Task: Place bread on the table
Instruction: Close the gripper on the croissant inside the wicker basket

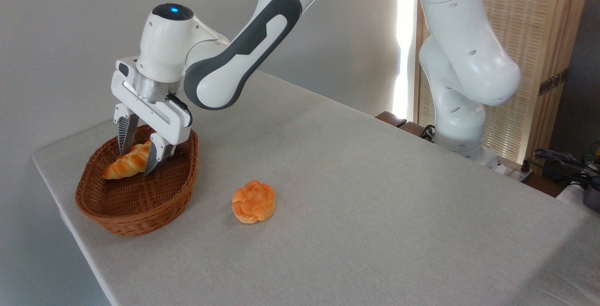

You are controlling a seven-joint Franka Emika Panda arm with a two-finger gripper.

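The bread (pixel 125 165), a braided golden loaf, lies tilted inside the brown wicker basket (pixel 136 203) at the left end of the table (pixel 375 193). Its right end is raised and its left end points toward the basket's left wall. My gripper (pixel 137 163) reaches down into the basket from above. One finger sits on each side of the loaf's upper half, but they have not closed on it yet. The loaf's right tip is partly hidden behind the right finger (pixel 154 156).
A small round knotted orange bun (pixel 253 201) sits on the table cloth just right of the basket. The arm's base (pixel 461 142) stands at the table's far right edge, with cables and a wooden screen behind it. The table's left edge runs close to the basket.
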